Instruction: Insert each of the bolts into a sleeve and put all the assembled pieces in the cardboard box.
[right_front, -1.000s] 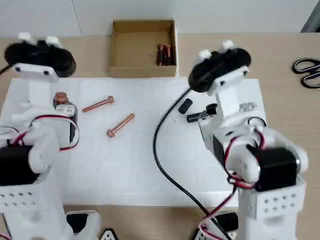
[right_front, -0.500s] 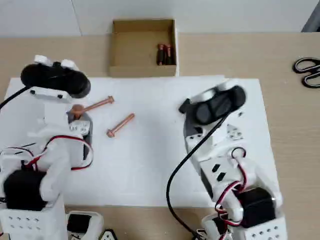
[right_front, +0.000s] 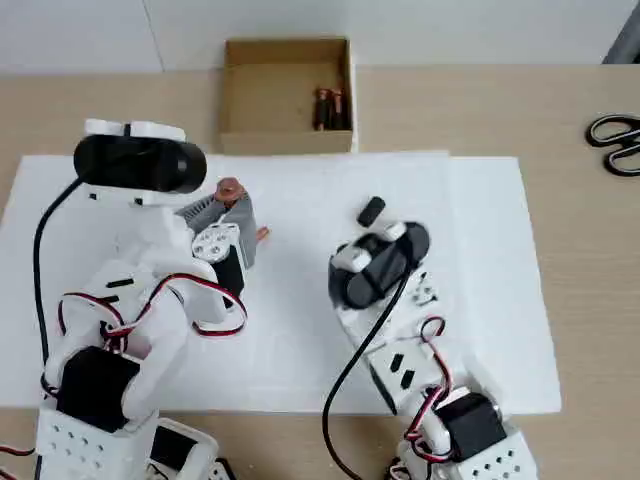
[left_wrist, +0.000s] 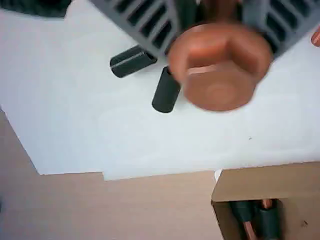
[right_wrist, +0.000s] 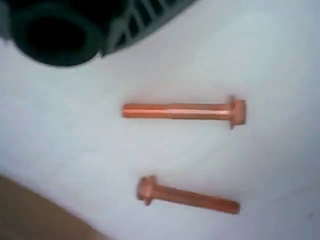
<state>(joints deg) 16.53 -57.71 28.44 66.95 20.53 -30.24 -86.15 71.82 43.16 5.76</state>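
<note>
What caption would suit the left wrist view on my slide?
Left gripper holding a bolt; two sleeves lie on the white sheet, box beside it.

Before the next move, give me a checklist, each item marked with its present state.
1. Bolt gripped in the left tool: ok, its head sticks out between the jaws.
2. Sleeve held in the right tool: ok, its open end shows.
3. Bolt lined up with that sleeve: not ok, the two tools are apart over the mat.
4. Spare sleeves free to pick: ok, one and another lie on the mat.
5. Loose bolts reachable: ok, two lie apart on the mat.
6. Cardboard box has room: ok, the assembled pieces sit at one side.
</note>
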